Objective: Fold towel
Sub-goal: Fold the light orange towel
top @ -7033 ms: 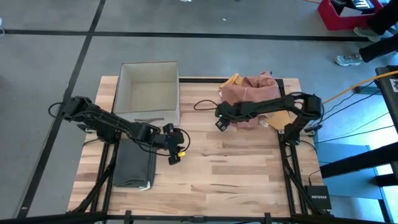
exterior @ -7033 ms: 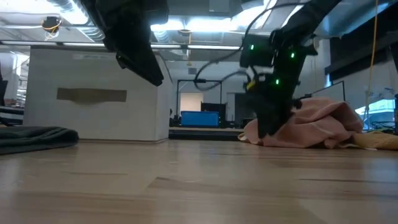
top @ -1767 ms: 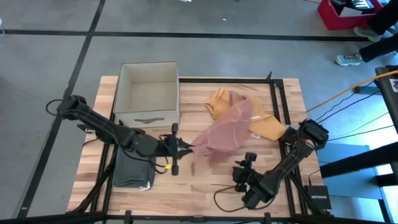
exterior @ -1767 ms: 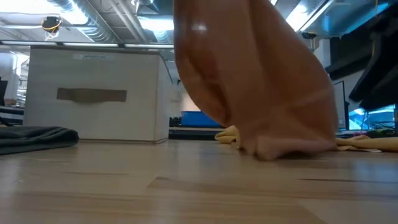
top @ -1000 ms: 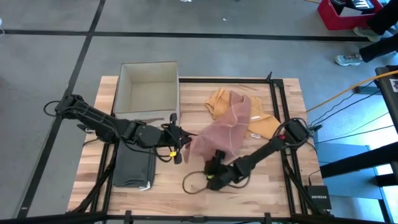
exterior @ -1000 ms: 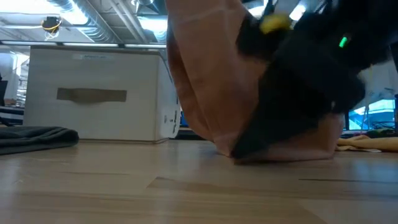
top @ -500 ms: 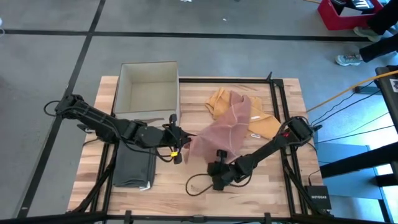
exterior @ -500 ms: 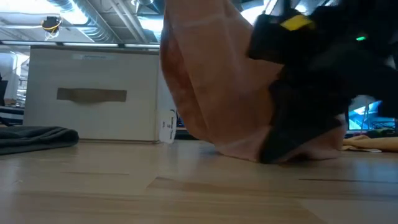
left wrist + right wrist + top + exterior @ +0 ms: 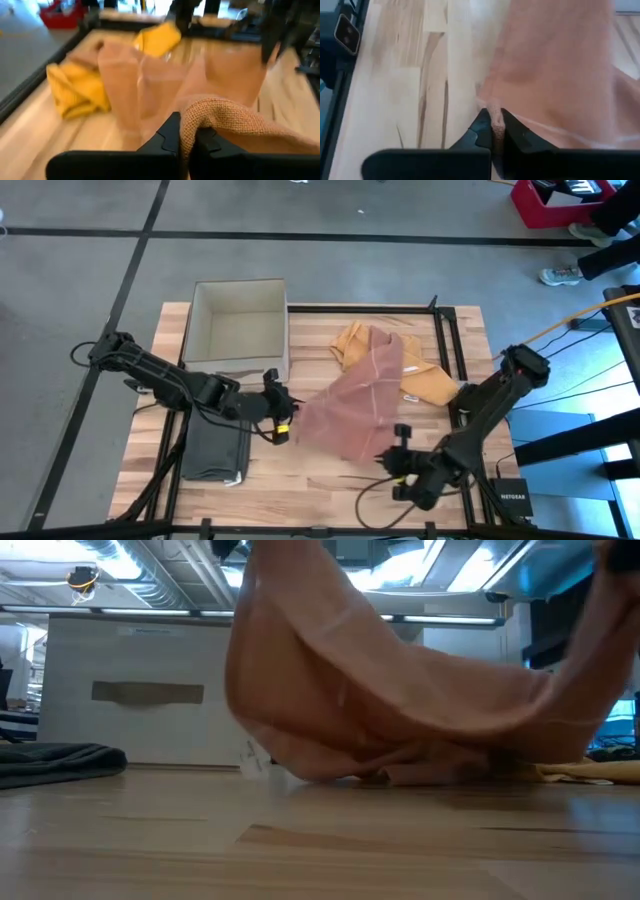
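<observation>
A pink towel (image 9: pixel 348 415) is stretched between my two grippers over the table's middle. In the low view the towel (image 9: pixel 400 700) sags, and its lower part rests on the wood. My left gripper (image 9: pixel 279 421) is shut on the towel's left corner. My right gripper (image 9: pixel 397 457) is shut on its near right corner. A yellow towel (image 9: pixel 352 340) lies crumpled behind the pink one, partly under it. My left gripper pinches a bunched corner of the towel (image 9: pixel 200 117) between its two fingers, coming level from the table's left. The cloth is lifted off the table there and runs away from the fingers. My right gripper pinches the towel's edge (image 9: pixel 494 111) between its two fingers, coming from the table's near right. The cloth is lifted at the fingers and spreads away toward the far side.
An open white box (image 9: pixel 238 328) stands at the far left. A folded dark grey towel (image 9: pixel 215 448) lies at the near left. Black frame rails (image 9: pixel 445 340) run along the table's far and right sides. Bare wood (image 9: pixel 330 490) lies along the near edge.
My right gripper has gone toward the table's near edge with the towel's near corner. My left gripper has risen. The pink towel has spread out wider between them, and its sagging middle still touches the table.
</observation>
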### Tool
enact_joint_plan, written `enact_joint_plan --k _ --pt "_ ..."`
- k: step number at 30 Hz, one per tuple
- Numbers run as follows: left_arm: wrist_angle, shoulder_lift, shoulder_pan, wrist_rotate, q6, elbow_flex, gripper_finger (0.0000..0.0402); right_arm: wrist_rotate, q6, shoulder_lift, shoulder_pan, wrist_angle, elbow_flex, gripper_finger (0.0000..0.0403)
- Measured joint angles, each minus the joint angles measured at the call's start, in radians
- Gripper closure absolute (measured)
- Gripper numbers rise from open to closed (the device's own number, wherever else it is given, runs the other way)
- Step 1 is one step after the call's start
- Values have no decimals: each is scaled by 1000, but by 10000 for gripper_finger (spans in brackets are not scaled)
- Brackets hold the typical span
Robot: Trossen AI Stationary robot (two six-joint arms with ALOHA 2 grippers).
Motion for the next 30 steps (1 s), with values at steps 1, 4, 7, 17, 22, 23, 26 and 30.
enact_joint_plan --k 1,4,7,17,22,23,26,30 --pt "-39 2 -2 4 -24 0 393 2 22 -13 13 -21 0 392" --pt "-111 29 -14 21 -97 -8 393 7 116 -22 52 -97 1 391" --pt "-125 79 -33 98 -135 -42 395 3 206 -9 82 -134 -21 392" --pt "-202 212 -45 291 -76 -69 297 59 373 -4 123 149 -285 391" --pt "-360 199 -68 393 -50 -17 242 50 370 -5 121 188 -306 392" --pt "-373 193 -80 400 -67 -1 237 53 367 -5 121 188 -306 391" --pt "-376 183 -129 401 -77 39 230 57 365 -5 121 187 -306 387" --pt "-300 184 -212 371 -79 56 229 57 362 -5 121 188 -305 391"
